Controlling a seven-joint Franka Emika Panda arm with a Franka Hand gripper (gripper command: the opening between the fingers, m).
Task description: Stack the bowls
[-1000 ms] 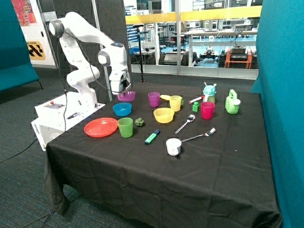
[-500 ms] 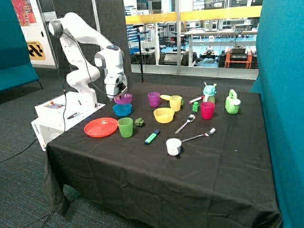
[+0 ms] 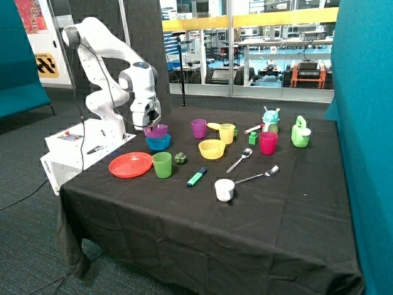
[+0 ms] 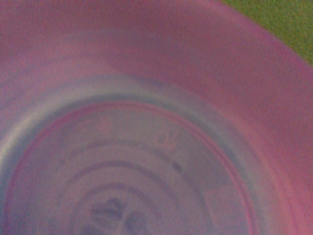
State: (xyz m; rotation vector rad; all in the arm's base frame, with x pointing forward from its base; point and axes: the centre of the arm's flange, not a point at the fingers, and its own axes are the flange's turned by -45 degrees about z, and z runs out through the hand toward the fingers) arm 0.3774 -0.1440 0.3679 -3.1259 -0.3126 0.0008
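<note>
The gripper [image 3: 151, 125] holds the purple bowl [image 3: 156, 130] by its rim, right over the blue bowl [image 3: 158, 142]. The purple bowl sits low, and it looks like it is touching or almost inside the blue one. The fingers seem pinched on the rim, since the bowl hangs tilted under the hand.

To do this step well, the arm should lower the purple bowl straight down until it sits flat in the blue bowl, then let go gently so nothing tips. The yellow bowl [image 3: 212, 149] waits at about 3 o'clock from the blue bowl, well apart, so it probably goes on top after.

The outside view shows the whole table [image 3: 202, 227]: the red plate [image 3: 130, 165] at about 7 o'clock from the blue bowl, and the green cup [image 3: 162, 165] just beside the plate. The wrist view shows only the inside of the purple bowl [image 4: 146, 147], very close, with rings on its bottom
</note>
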